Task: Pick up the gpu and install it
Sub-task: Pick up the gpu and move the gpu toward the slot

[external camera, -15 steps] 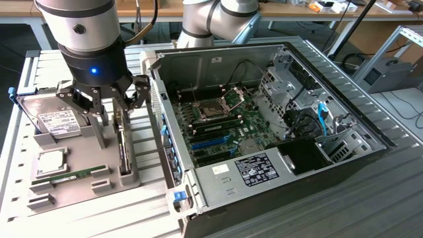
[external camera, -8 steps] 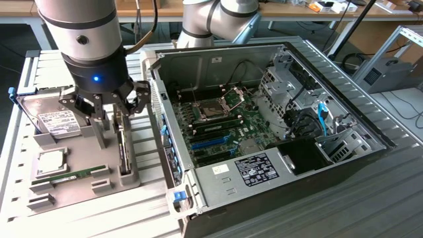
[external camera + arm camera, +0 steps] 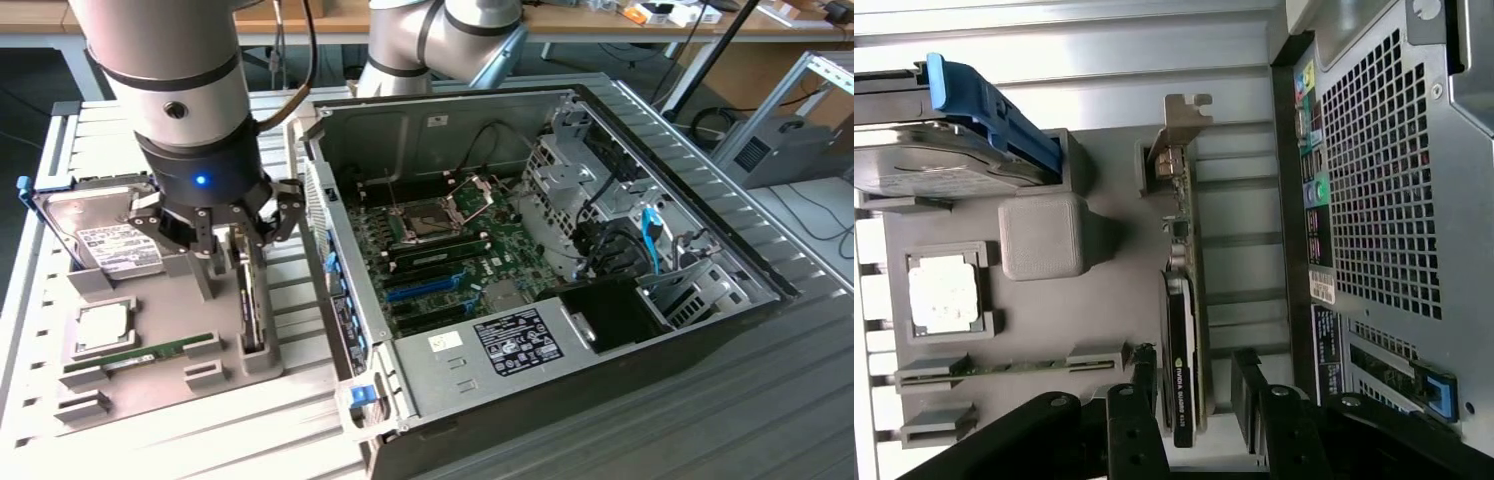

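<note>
Straddling the upright gpu [image 3: 1180,320] in its grey tray [image 3: 1044,320], the pincer [image 3: 1194,365] stands open.

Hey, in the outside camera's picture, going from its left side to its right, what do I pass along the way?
In order: hard drive in its blue frame → gpu standing on edge in the grey tray → motherboard inside the open computer case → blue cable.

Silver-grey tubular arm [image 3: 167,70] with dark joint rings, a black wrist collar carrying a small blue light [image 3: 202,181], and a bolted black end effector [image 3: 234,240].
</note>
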### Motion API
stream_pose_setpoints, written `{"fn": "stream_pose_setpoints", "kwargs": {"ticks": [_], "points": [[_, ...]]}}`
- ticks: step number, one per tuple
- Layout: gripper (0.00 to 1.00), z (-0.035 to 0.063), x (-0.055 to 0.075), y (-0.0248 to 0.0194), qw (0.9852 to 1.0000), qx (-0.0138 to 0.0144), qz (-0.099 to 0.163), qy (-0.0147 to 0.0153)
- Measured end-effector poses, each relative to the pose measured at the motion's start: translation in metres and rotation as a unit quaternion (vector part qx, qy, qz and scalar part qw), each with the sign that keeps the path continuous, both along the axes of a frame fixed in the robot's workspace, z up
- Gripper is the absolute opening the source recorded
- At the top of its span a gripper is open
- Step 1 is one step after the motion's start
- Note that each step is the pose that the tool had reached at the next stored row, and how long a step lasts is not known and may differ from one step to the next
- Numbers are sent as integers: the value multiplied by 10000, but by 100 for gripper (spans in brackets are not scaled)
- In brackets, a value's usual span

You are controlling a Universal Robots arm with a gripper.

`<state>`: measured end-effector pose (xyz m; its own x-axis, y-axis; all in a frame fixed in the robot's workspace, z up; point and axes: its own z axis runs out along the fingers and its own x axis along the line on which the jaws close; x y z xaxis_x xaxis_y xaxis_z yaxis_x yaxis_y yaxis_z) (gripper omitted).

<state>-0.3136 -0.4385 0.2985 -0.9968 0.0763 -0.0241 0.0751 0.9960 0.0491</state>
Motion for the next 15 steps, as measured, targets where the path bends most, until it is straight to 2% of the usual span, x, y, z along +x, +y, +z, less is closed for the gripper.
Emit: {"fn": "stream_pose_setpoints", "kwargs": {"ticks": [8,15], "points": [[44,-137,0,0,10000,0,0,0],[44,-143,0,-3,10000,0,-3,0]]}}
